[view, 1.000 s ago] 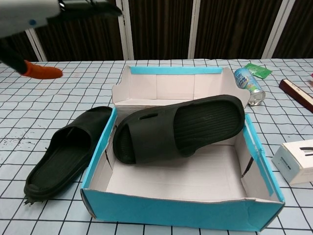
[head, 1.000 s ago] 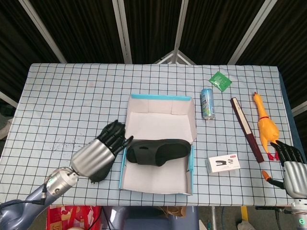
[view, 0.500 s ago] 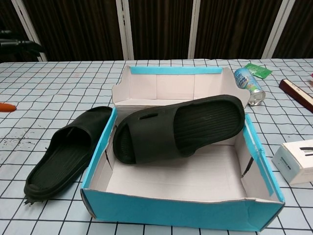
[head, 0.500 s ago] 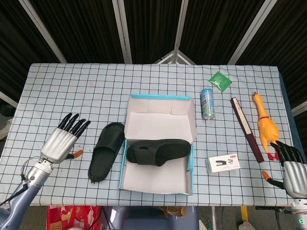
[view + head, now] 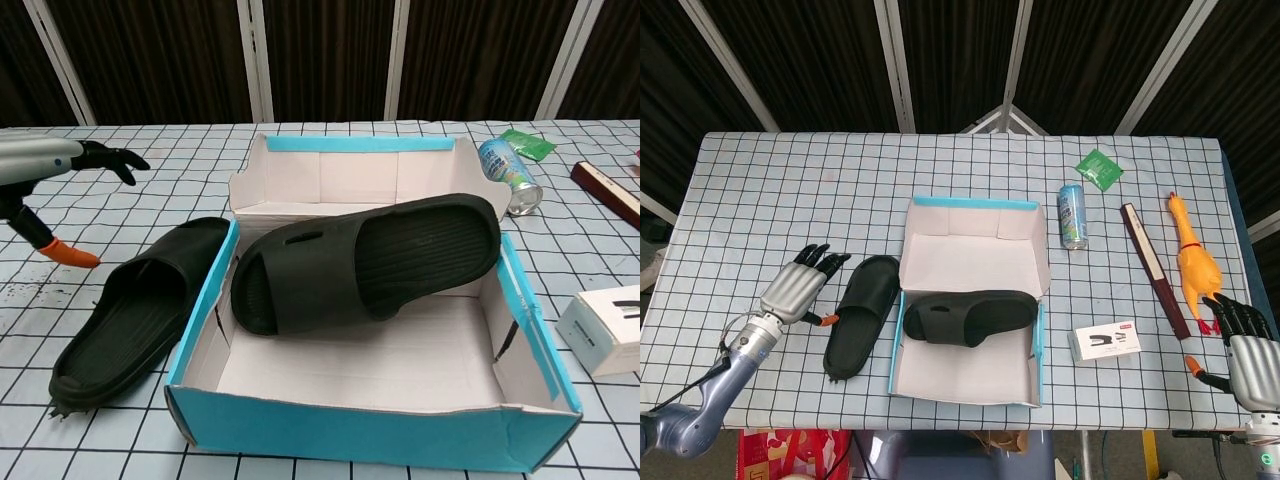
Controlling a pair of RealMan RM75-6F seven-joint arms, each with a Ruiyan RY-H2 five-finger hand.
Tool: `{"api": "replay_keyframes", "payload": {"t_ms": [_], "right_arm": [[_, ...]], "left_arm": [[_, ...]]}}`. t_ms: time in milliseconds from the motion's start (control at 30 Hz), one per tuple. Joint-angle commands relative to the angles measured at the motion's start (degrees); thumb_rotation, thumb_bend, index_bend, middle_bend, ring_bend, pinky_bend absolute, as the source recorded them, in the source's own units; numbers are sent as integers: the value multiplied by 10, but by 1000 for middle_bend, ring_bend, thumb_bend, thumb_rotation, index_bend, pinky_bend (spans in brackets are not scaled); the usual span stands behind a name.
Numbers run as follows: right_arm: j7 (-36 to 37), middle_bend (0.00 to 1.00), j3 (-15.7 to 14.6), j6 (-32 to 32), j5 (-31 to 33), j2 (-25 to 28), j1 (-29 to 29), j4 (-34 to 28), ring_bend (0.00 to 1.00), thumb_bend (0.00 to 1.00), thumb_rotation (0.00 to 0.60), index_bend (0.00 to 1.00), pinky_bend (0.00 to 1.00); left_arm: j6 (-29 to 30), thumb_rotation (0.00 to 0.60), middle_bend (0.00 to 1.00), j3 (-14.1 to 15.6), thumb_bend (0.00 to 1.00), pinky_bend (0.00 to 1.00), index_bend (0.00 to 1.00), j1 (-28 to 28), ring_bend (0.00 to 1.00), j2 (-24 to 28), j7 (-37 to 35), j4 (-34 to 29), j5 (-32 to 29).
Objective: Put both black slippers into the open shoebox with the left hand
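Note:
One black slipper lies across the open shoebox, resting inside it at a tilt. The second black slipper lies flat on the table just left of the box. My left hand hovers to the left of that slipper, its fingers spread and holding nothing, apart from the slipper. My right hand hovers at the table's front right corner, empty, with its fingers loosely apart.
A can, a green packet, a long dark box, a rubber chicken and a small white box lie right of the shoebox.
My left hand drew back from the box to the far left, then came back in toward the slipper on the table. The slippers have not moved.

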Motion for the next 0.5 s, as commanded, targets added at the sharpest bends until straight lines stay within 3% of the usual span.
{"api": "replay_keyframes", "payload": {"t_ms": [33,300,500], "right_arm": [[-3,120,0,-3,1,-1,1,-1,117,258,600,152,99],[-7,120,0,-3,5,1,0,-5,117,258,600,152,99],[-9,120,-1,-3,5,1,0,-6,117,258,600,152,99]], "left_arm": [[-27,479,133,-8,239,60,18,-20,0,12,17,-14,-35],[-108,552,105,-4,239,21,9,-103,0,68,108,-68,-180],[-111,599,85,27,240,21,25,-174,0,80,182,-89,-289]]}}
